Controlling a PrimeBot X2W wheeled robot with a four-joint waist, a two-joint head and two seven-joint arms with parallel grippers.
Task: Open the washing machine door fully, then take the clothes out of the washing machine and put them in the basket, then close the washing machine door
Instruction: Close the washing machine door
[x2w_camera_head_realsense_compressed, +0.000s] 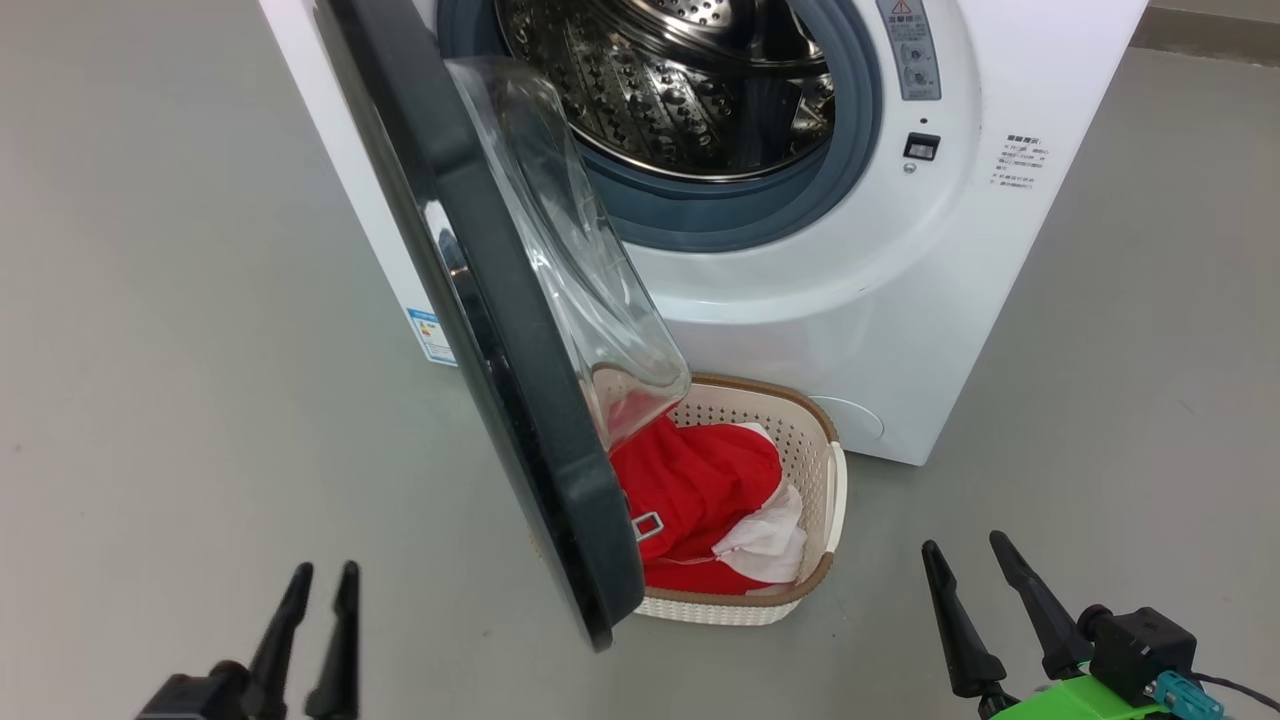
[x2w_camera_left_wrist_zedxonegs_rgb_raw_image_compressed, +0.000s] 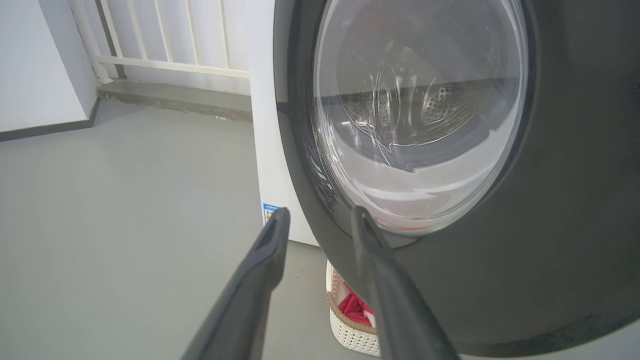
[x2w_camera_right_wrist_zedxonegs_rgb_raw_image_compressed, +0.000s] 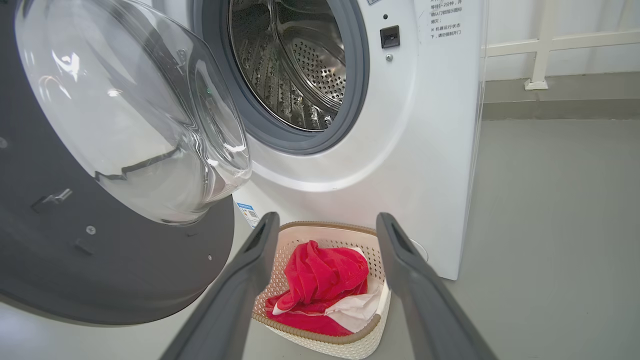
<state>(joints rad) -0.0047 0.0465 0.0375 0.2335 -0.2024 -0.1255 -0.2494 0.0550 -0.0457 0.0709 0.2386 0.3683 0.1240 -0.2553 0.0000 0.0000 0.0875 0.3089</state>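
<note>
The left gripper (x2w_camera_head_realsense_compressed: 326, 570) and right gripper (x2w_camera_head_realsense_compressed: 964, 542) both hung spread and empty, short of the washing machine door (x2w_camera_head_realsense_compressed: 515, 400), which stood wide; the clothes (x2w_camera_head_realsense_compressed: 700, 480) lay in the basket (x2w_camera_head_realsense_compressed: 812, 440) by its lower edge; the washing machine (x2w_camera_head_realsense_compressed: 800, 300) showed a bare drum (x2w_camera_head_realsense_compressed: 680, 90); only closing the door seemed left.

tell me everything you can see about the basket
The basket is a small rounded-rectangular tub of cream-white perforated plastic with a brown woven-look rim and a slot handle in its side. It stands upright on the grey floor, close before the washing machine and partly under the open washing machine door. The clothes, red with white parts, lie heaped inside and fill most of it. Whether it touches the machine cannot be told.
</note>
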